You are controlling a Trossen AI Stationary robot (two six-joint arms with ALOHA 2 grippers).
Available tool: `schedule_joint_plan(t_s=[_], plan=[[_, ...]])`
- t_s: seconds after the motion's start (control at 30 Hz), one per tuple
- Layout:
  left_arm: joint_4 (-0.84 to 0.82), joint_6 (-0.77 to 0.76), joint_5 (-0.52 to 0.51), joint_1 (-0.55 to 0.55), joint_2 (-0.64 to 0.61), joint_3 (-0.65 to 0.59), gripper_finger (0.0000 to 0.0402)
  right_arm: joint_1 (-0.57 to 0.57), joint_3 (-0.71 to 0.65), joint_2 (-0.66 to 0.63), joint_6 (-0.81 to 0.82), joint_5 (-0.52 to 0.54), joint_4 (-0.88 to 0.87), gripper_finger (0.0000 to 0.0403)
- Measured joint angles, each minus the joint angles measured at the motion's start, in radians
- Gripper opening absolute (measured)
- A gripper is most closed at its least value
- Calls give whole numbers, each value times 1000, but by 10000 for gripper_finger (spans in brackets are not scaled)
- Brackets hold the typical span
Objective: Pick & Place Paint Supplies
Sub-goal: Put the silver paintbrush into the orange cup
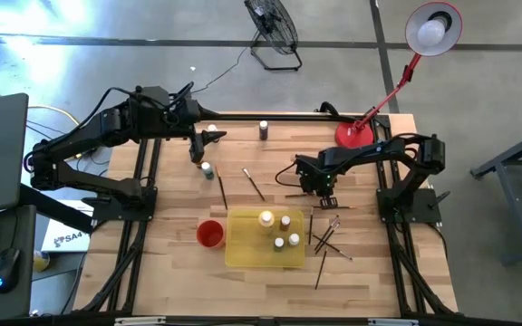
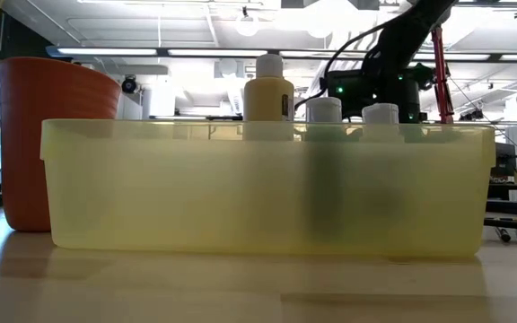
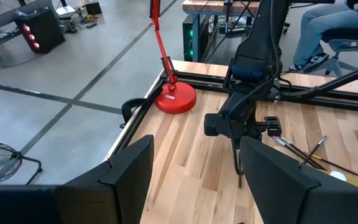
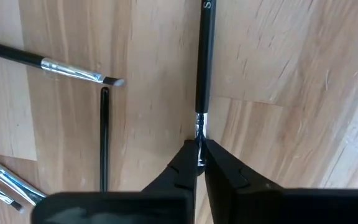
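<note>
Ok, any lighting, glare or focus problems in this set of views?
High view: the red desk lamp burns out to a white spot, the table evenly lit. Low view: the yellow tray close to the lens blurs the bottles behind its translucent wall; the ceiling lights glare. Right wrist view: sharp on the paintbrush pinched in the right gripper. Left wrist view: the left gripper fingers are dark and soft.

Loose brushes (image 1: pixel 332 237) beside yellow tray (image 1: pixel 243 254)
</note>
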Motion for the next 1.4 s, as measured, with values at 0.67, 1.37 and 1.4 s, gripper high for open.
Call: schedule_joint_plan(t_s=[0.67, 1.37, 1.4], plan=[[0, 0, 0, 0, 0, 0, 232, 0, -5, -157, 36, 112, -123, 3], [-1, -85, 0, 0, 17, 0, 232, 120, 64, -441, 80, 394, -258, 3], [-1, -98, 0, 0, 23, -1, 232, 132, 77, -442, 80, 406, -256, 3]])
